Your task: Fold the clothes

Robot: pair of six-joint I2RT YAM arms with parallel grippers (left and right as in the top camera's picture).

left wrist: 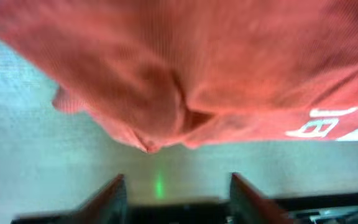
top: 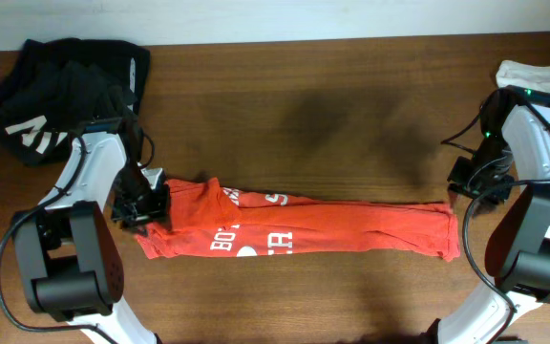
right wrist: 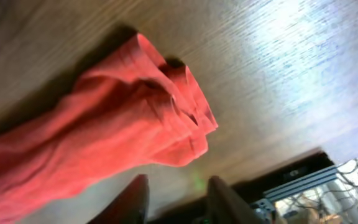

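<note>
The red-orange T-shirt (top: 294, 229) lies across the table folded into a long narrow band, white lettering showing near its left half. My left gripper (top: 141, 205) sits at the shirt's left end; in the left wrist view its fingers (left wrist: 176, 186) are open and empty, just short of the bunched cloth (left wrist: 185, 81). My right gripper (top: 468, 186) is just past the shirt's right end; in the right wrist view its fingers (right wrist: 176, 190) are open and empty, with the layered hem end (right wrist: 160, 118) just ahead of them.
A pile of black garments with white stripes (top: 65, 91) lies at the back left corner. A white garment (top: 547, 81) lies at the back right, behind the right arm. Both arm bases stand at the front corners.
</note>
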